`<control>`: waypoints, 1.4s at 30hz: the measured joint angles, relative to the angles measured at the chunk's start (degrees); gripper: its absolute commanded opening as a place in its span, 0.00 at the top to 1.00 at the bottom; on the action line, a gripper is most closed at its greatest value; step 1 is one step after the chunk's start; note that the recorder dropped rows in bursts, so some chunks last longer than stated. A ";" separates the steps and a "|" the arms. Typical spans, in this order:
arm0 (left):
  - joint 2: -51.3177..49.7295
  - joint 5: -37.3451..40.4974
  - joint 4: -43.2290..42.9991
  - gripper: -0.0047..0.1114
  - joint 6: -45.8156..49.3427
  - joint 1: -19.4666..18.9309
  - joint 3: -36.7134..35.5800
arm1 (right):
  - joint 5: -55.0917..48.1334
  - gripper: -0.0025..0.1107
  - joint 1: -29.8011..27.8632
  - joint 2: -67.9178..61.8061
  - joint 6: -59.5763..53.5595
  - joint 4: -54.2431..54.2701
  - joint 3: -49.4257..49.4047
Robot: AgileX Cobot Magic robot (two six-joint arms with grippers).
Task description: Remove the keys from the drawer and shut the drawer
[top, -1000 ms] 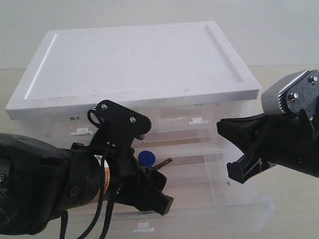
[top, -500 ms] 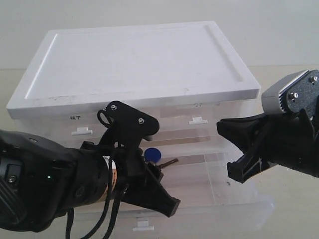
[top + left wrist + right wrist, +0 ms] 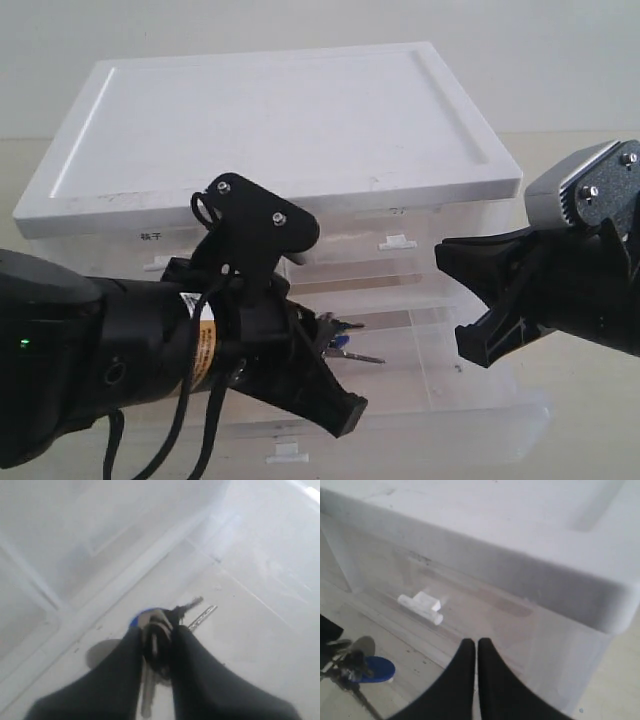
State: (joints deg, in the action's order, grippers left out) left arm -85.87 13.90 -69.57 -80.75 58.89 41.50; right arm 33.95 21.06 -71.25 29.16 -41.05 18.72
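The keys (image 3: 192,604) are a silvery bunch with a blue fob (image 3: 136,620), and my left gripper (image 3: 157,635) is shut on them inside the pulled-out clear drawer (image 3: 480,400). In the exterior view the keys (image 3: 345,343) stick out beside the left gripper (image 3: 335,365), just above the drawer floor. From the right wrist view the fob (image 3: 375,669) and keys (image 3: 345,662) show low at the side. My right gripper (image 3: 471,642) is shut on nothing and hovers over the drawer's right part (image 3: 460,300), apart from the keys.
The drawer belongs to a clear plastic cabinet with a white lid (image 3: 280,110). A white handle (image 3: 290,455) sits on the drawer's front, and another handle (image 3: 420,605) on the closed drawer above. The bulky left arm (image 3: 100,370) covers the drawer's left half.
The left gripper shut on the keys and rose a little; the fob that lay in plain sight is now mostly hidden by the fingers. The right arm has not moved.
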 measured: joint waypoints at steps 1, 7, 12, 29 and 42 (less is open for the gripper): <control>0.98 0.57 0.22 0.92 0.55 0.45 0.00 | 0.00 0.98 0.00 0.00 0.00 0.00 0.00; 4.86 6.39 1.03 0.92 3.62 5.60 0.00 | 0.00 0.98 0.00 0.00 0.00 0.00 0.00; 6.55 7.74 1.45 0.83 8.36 8.49 0.00 | 0.00 0.98 0.00 0.00 0.00 0.00 0.00; -4.52 12.71 -6.16 0.36 -2.20 6.71 1.06 | 0.00 0.98 0.00 0.00 0.00 -0.95 0.00; -5.71 3.05 -2.63 0.41 -7.48 2.42 0.71 | 0.69 0.98 0.00 0.00 0.36 -0.15 0.00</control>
State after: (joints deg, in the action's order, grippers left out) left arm -91.58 16.95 -72.20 -88.23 61.31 42.21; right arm 34.65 21.06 -71.25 29.52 -41.20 18.72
